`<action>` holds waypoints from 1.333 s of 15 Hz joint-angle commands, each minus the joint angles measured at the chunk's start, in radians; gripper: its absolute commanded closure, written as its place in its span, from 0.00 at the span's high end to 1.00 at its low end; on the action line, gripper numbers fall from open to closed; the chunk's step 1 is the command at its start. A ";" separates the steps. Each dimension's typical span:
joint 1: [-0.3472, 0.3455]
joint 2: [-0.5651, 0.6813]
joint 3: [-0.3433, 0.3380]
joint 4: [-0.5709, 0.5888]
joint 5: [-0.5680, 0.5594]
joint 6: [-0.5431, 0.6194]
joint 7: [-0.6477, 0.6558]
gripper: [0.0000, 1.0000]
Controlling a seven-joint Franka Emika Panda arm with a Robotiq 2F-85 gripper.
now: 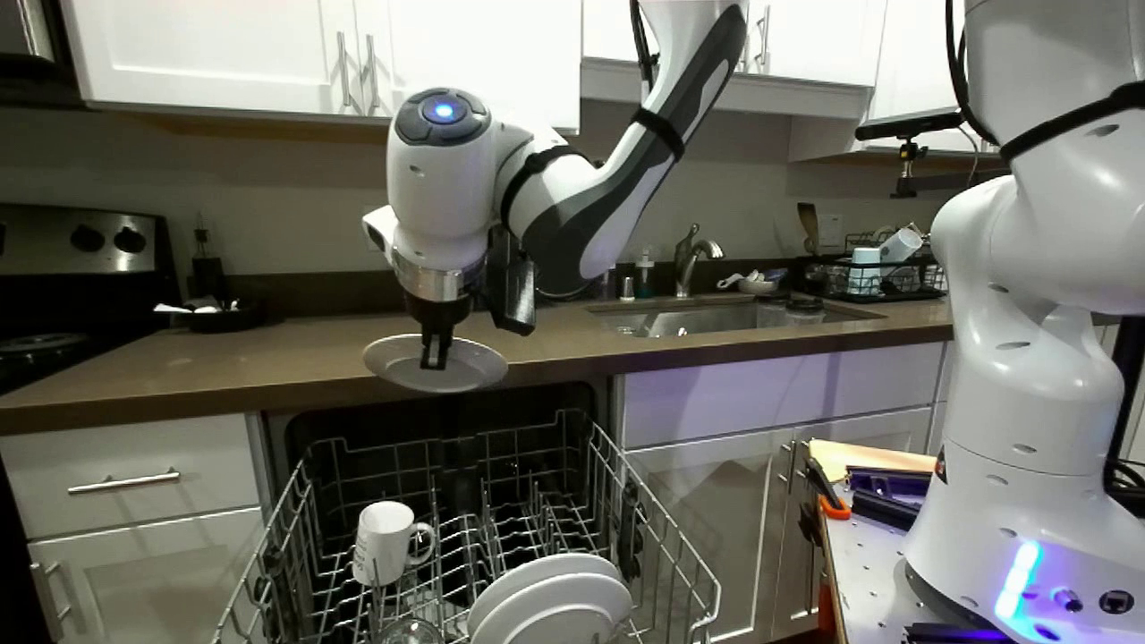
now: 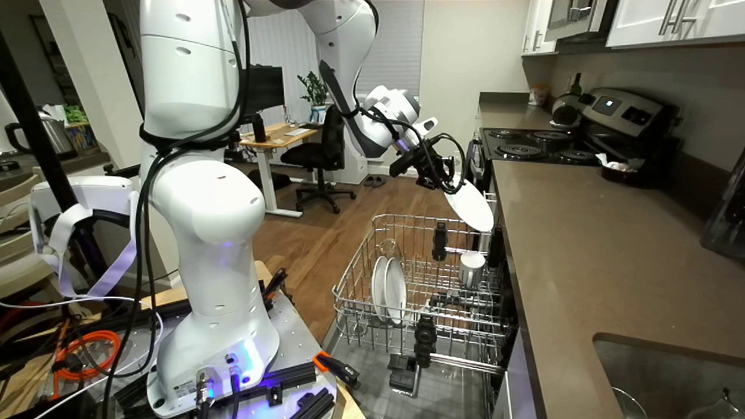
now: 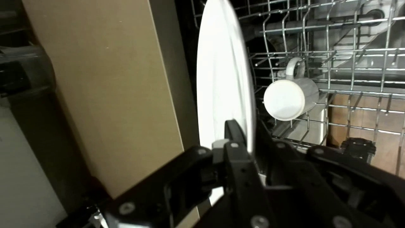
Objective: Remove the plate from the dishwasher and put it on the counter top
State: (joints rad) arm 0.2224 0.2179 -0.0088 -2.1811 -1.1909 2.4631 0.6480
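My gripper (image 1: 436, 356) is shut on the rim of the white plate (image 1: 479, 365), one finger on each face, as the wrist view also shows at the gripper (image 3: 248, 139). The plate is tilted and hangs in the air by the front edge of the counter top (image 1: 268, 358), above the back of the open dishwasher (image 1: 376, 420). In an exterior view the plate (image 2: 472, 208) slants down beside the counter edge (image 2: 611, 250), over the rack's far end. In the wrist view the plate (image 3: 218, 72) stands nearly edge-on between counter and rack.
The pulled-out rack holds a white mug (image 1: 380, 541), two more white plates (image 1: 559, 608) and a clear glass (image 1: 411, 631). A sink (image 1: 716, 317) and faucet (image 1: 687, 259) are along the counter. The stove (image 2: 535, 142) and a dark bowl (image 2: 620, 171) are at its far end.
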 commanded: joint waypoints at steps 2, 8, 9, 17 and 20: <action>-0.025 0.004 0.025 0.047 -0.064 -0.067 0.038 0.04; -0.036 0.018 0.027 0.081 -0.090 -0.105 0.046 0.04; -0.037 0.021 0.027 0.086 -0.093 -0.112 0.048 0.04; -0.042 0.063 0.021 0.130 -0.139 -0.166 0.086 0.04; -0.049 0.104 0.019 0.162 -0.174 -0.202 0.119 0.04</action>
State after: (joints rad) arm 0.1946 0.2820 -0.0038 -2.0711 -1.3084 2.3107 0.7245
